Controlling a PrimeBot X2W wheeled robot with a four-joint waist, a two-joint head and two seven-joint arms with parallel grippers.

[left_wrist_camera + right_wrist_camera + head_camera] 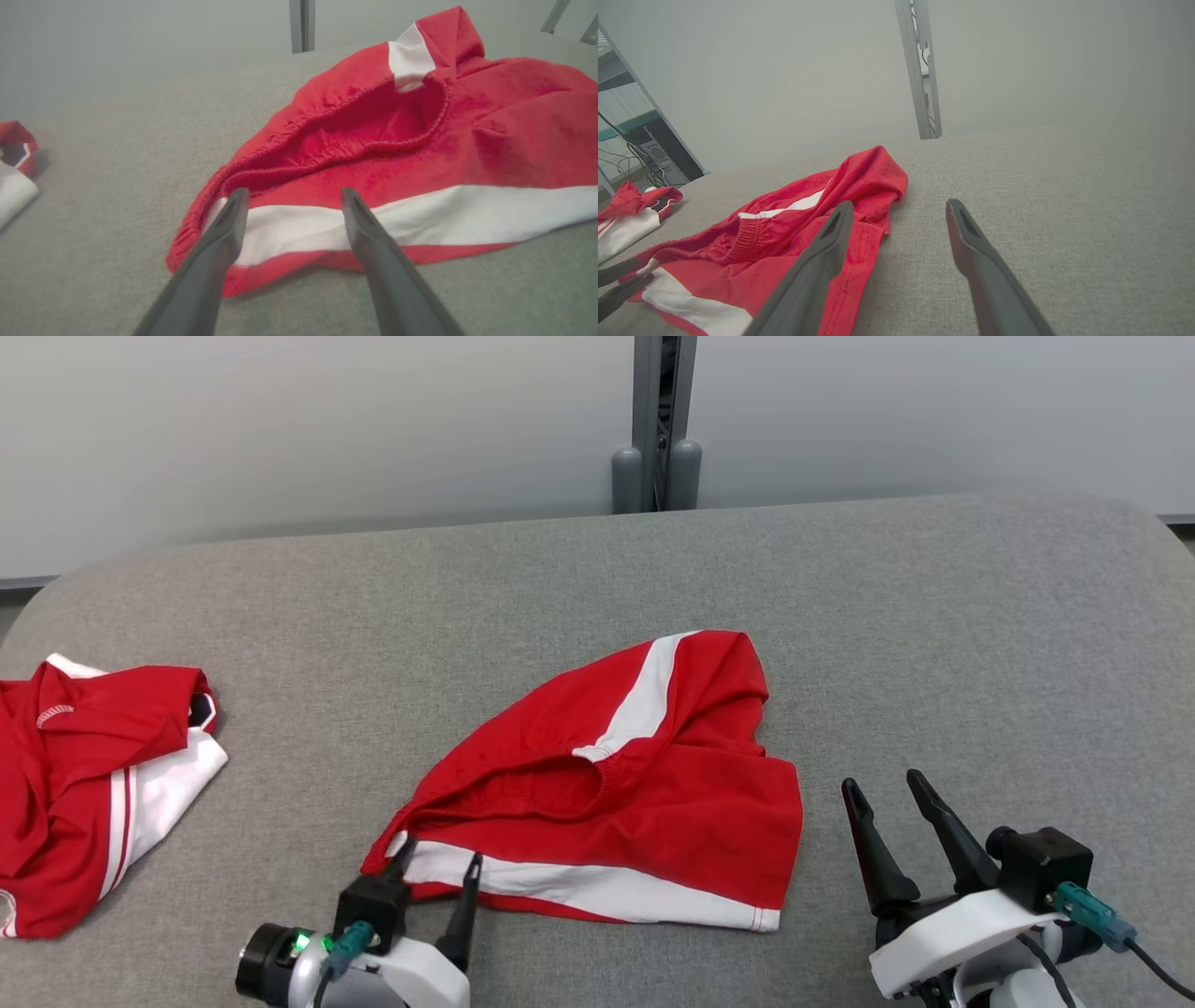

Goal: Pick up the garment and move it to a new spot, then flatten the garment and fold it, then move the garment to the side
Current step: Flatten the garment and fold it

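Shorts [616, 784], red w/ white stripes, crumpled on worktop [934, 616]: long axis 8–2 o'clock, waistband [597, 784] facing 8. L jaws wide, over 8 o'clock corner; R jaws wide, empty, at 3.

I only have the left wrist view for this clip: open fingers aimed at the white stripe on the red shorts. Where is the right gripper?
Observer: The right gripper is open, to the right of the shorts, over the bare grey surface.
Operator: Is it touching the cloth?
Observer: No. In the head view a strip of grey separates it from the shorts' right edge.
Operator: And the red scrap at my far left?
Observer: That is a crumpled red and white garment, lying well apart from the shorts.
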